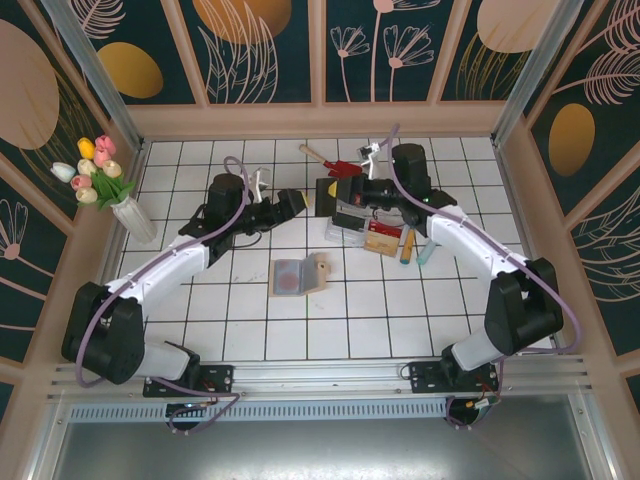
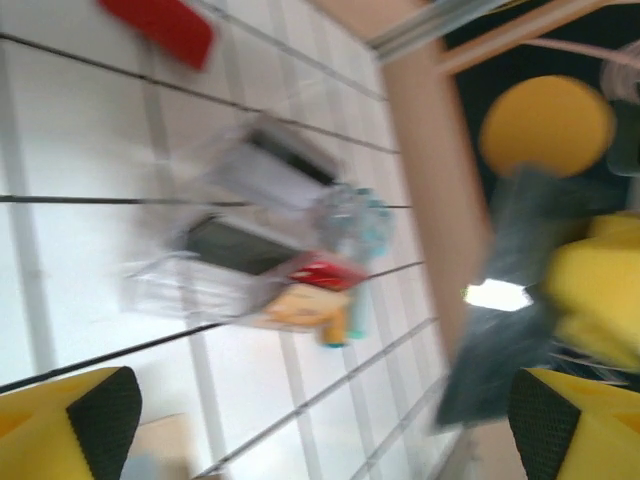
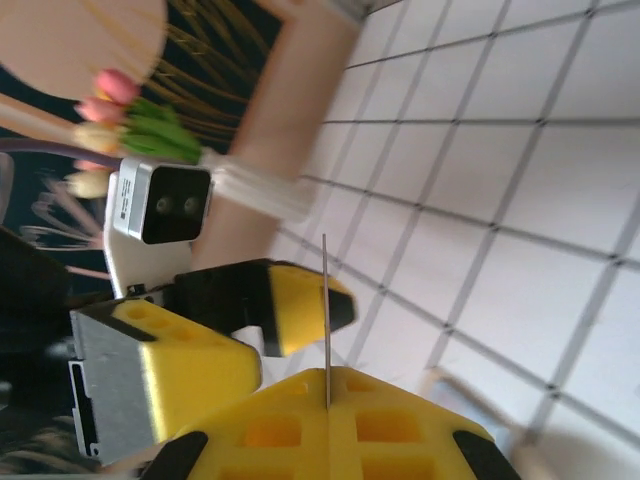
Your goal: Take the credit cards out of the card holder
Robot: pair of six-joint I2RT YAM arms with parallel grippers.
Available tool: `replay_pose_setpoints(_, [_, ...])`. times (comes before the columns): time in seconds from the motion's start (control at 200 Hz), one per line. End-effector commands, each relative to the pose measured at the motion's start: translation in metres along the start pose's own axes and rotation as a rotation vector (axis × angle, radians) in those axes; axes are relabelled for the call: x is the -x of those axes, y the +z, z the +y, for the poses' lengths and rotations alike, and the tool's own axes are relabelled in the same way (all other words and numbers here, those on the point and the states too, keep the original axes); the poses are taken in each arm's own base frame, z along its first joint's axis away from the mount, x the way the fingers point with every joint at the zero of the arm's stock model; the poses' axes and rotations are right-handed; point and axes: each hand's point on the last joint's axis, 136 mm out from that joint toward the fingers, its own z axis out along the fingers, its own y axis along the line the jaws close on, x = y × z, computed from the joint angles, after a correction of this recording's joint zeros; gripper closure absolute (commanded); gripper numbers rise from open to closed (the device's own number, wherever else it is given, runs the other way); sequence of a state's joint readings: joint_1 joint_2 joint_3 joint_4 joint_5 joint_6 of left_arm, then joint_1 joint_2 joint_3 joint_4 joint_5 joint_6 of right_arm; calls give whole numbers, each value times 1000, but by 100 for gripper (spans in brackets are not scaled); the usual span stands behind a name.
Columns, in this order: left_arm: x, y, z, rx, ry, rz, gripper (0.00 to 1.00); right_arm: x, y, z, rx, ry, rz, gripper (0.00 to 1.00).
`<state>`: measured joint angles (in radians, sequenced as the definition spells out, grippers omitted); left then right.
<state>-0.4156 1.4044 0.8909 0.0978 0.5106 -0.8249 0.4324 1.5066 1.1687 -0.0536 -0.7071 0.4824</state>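
Right fingers [image 3: 327, 390] pinch a card [image 3: 326, 290] (seen edge-on), left fingers [image 1: 290, 204] gape released, and the holder [image 1: 298, 275] lies open at the middle of the bench [image 1: 250, 330].

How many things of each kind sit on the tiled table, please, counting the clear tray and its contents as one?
Card holder: 1
Clear tray: 1
Red toy shovel: 1
Pen-like sticks beside the tray: 2
Vase of tulips: 1
Total: 6
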Motion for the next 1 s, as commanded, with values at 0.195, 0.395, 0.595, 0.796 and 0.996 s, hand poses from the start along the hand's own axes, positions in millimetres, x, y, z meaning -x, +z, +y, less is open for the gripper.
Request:
replay_pose_setpoints(0.195, [4,-20,91,417,77,-29,2,7,-26,-63,-437,-459,89,100])
replay_pose_setpoints(0.395, [-5,-22,105,454,67,-17,2,5,-18,-64,-475,-777,197,100])
replay_pose_setpoints(0.595, [-14,-29,109,461,57,-17,2,-9,-9,-47,-309,-956,312,100])
replay_pose_setpoints(0.796, [-26,-37,116,485,29,-3,1,-19,5,-53,-254,-997,397,100])
replay_pose_setpoints(0.996, [-32,-42,113,456,14,-13,1,-31,18,-69,-264,-1026,499,100])
